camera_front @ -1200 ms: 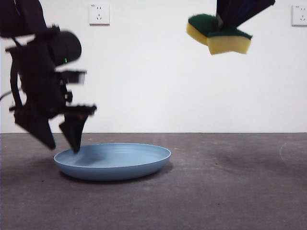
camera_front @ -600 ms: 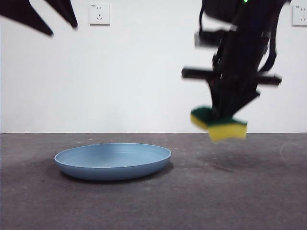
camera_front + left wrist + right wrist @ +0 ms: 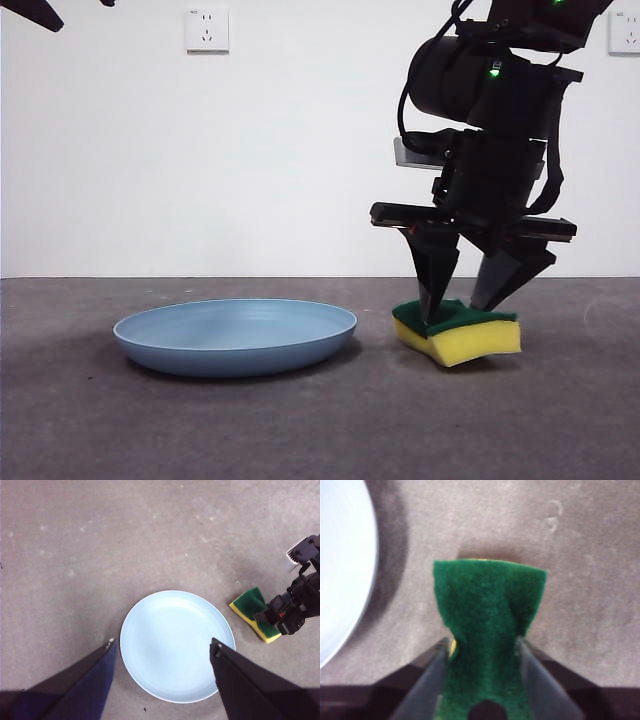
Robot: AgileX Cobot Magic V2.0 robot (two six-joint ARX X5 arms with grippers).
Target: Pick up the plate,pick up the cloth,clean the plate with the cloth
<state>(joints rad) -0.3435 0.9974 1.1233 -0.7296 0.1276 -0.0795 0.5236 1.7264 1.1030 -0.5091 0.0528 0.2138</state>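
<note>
Pinching the sponge (image 3: pixel 457 331) at lower right of the front view, the right gripper (image 3: pixel 470 300) presses it against the table (image 3: pixel 320 420), likely setting it down. The left gripper (image 3: pixel 162 647), jaws spread and empty, hangs high above the plate (image 3: pixel 236 335), which lies flat at lower left, unheld.

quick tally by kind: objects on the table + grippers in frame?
plate: 1
sponge: 1
right gripper, on the sponge: 1
left gripper, above the plate: 1
Total: 4

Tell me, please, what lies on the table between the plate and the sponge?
Nothing: only bare grey table separates the plate from the sponge, seen in the front and left wrist views.
</note>
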